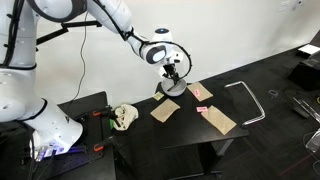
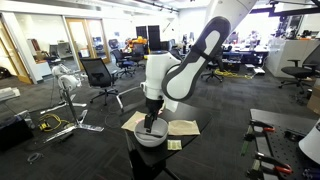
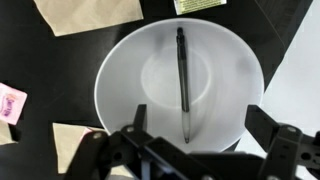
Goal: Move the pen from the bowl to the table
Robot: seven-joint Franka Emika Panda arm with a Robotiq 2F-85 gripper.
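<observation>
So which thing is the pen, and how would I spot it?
Look at the big black table, then find the pale round bowl sitting beside the tan cardboard squares. The pen is the thin dark stick lying straight across the bowl's middle. It's the only thing inside the bowl, and its neighbours outside are flat squares, not long and skinny.

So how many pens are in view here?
1. The pen lies lengthwise across the middle of the bowl, under the open gripper. None shows on the table, though the arm hides part of it.
</observation>
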